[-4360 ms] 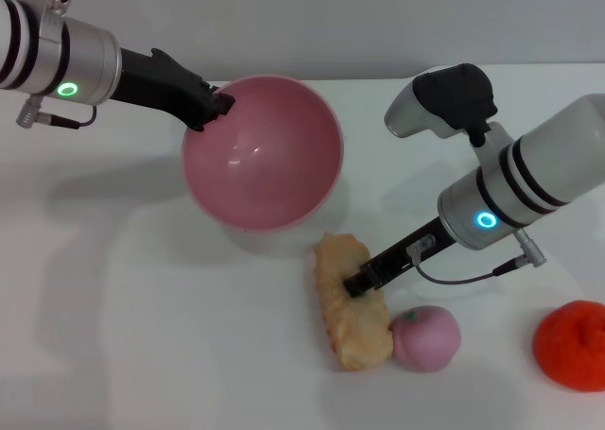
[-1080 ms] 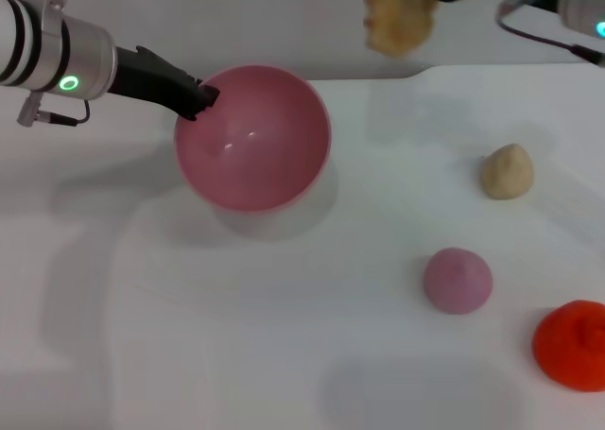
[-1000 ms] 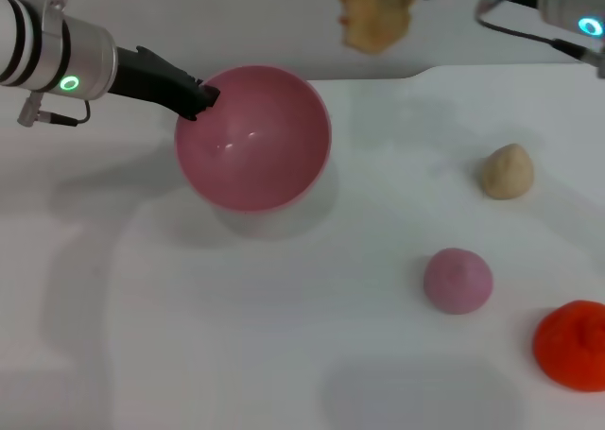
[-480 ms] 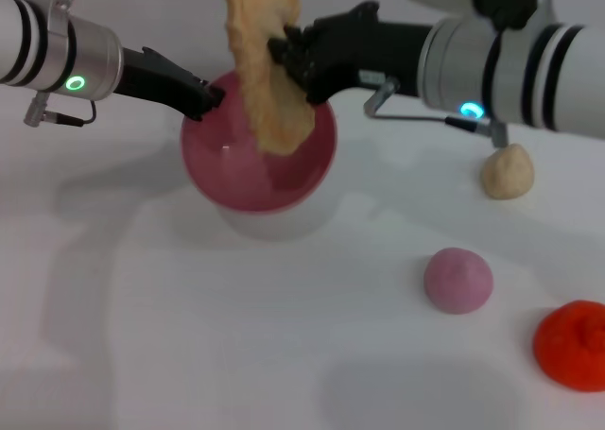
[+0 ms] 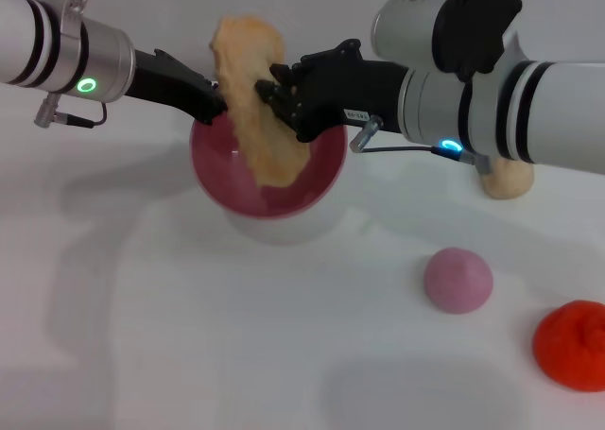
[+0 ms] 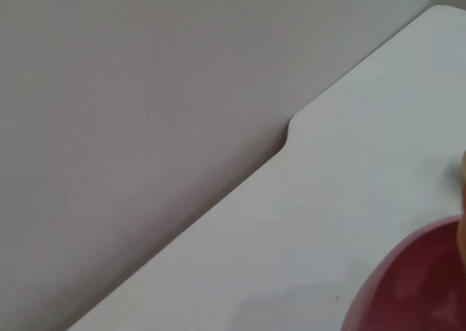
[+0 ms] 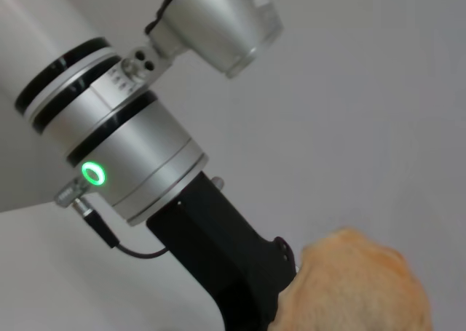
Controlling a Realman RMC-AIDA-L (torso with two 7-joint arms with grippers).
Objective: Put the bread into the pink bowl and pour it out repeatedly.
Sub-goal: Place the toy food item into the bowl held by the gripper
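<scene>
The bread [image 5: 253, 99] is held nearly level, its near end over the pink bowl [image 5: 321, 170], its far end beyond the rim. My right gripper [image 5: 269, 94] reaches in from the right and is shut on the loaf's middle. My left gripper [image 5: 216, 102] comes from the left and is shut on the bowl's left rim, holding it up off the table. The right wrist view shows the loaf's end [image 7: 357, 287] against my left arm [image 7: 131, 164]. A slice of the bowl [image 6: 415, 280] shows in the left wrist view.
A beige egg-shaped lump [image 5: 506, 178] lies partly behind my right arm. A small pink ball [image 5: 458, 279] sits at the right front and an orange fruit [image 5: 571, 343] near the right edge. The table's back edge [image 6: 291, 127] has a notch.
My right gripper has carried the bread from the table up high, then left and down over the bowl; in the last half second it sank lower over it. The bowl shifted slightly right.
</scene>
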